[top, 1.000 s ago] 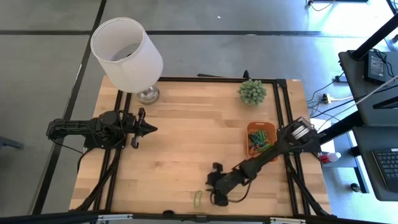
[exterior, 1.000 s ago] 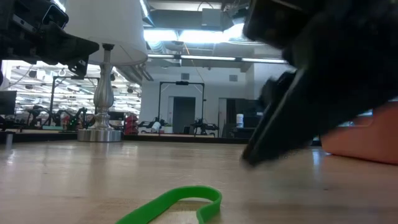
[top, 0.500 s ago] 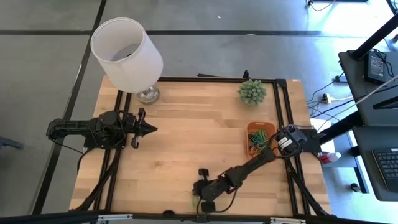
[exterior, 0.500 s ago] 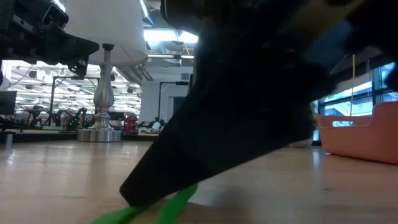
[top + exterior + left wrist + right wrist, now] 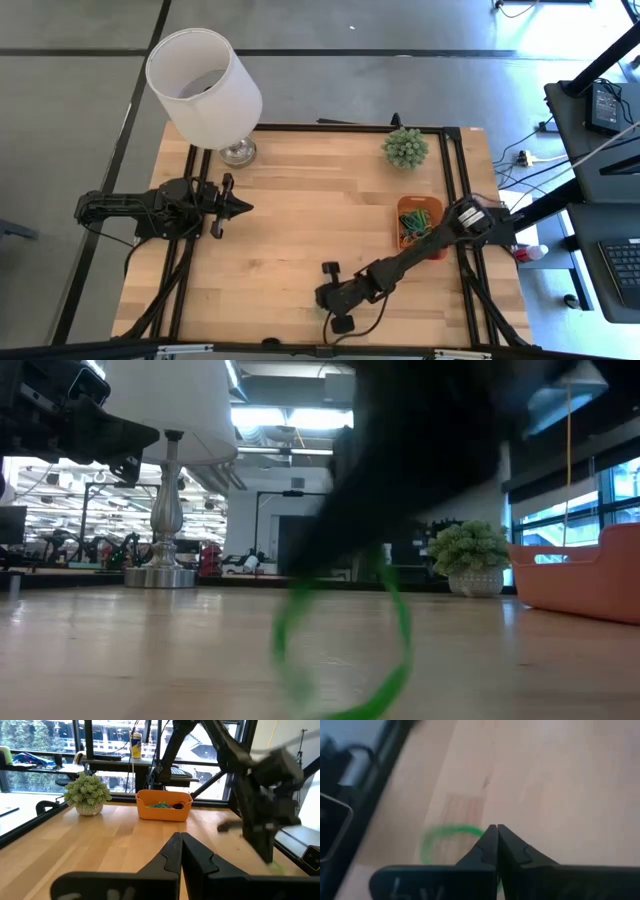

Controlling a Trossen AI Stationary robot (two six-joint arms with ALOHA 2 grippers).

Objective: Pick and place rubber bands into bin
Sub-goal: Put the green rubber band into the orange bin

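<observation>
Now right claw (image 5: 493,827) pinched tight on green rubber band (image 5: 437,837), left claw (image 5: 181,837) closed, empty.

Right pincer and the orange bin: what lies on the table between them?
Bare wood, in the high view. Only the right arm spans above it, from the right pincer, shut on a green rubber band, toward the bin.

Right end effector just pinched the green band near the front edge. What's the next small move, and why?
Probably carry it to the orange bin. The right end effector is shut on the green rubber band, which hangs clear of the table; the bin sits back along that arm.
</observation>
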